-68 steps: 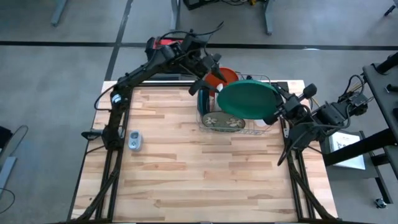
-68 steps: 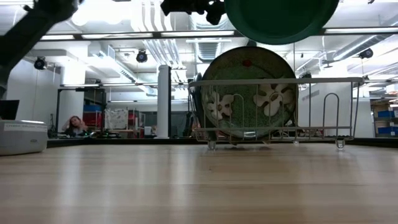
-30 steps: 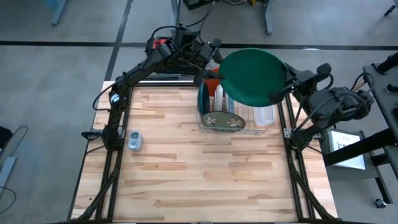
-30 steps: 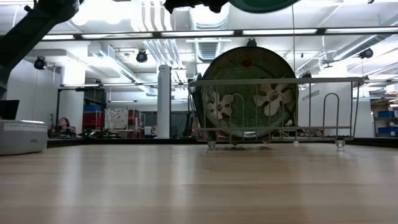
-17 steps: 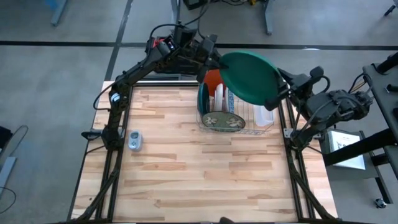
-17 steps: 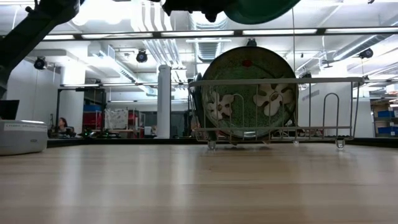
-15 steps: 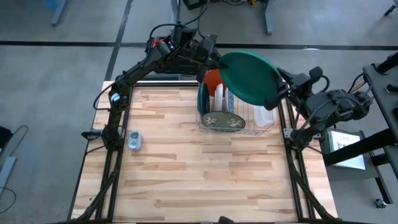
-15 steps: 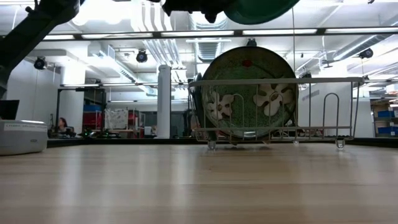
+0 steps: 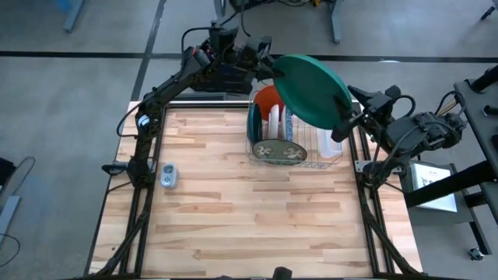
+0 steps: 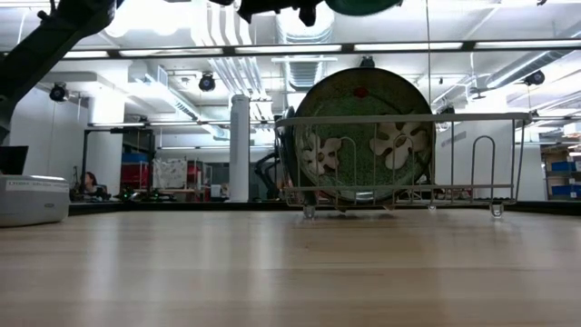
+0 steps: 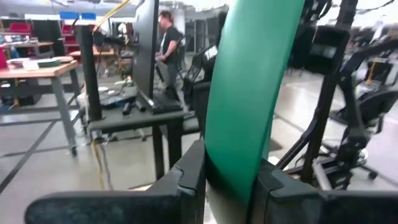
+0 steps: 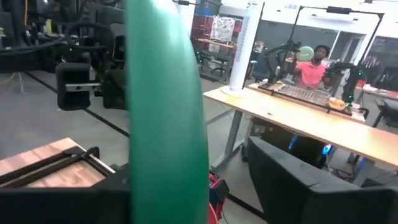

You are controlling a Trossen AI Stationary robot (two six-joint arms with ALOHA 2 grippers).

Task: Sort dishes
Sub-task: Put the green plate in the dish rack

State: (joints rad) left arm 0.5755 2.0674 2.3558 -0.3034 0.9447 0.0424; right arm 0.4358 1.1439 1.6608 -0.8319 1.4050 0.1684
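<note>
Green plate (image 9: 312, 88) clenched by left pincer (image 11: 227, 180); right pincer (image 9: 342, 124) released above rack (image 9: 296, 148).

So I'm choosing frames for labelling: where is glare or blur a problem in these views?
Low view: ceiling lights blow out at top left, and the near table is soft. Left wrist view: the green plate and the left gripper shut on it are blurred. Right wrist view: the plate's edge is smeared. High view: evenly lit, with the wire rack clear.
</note>
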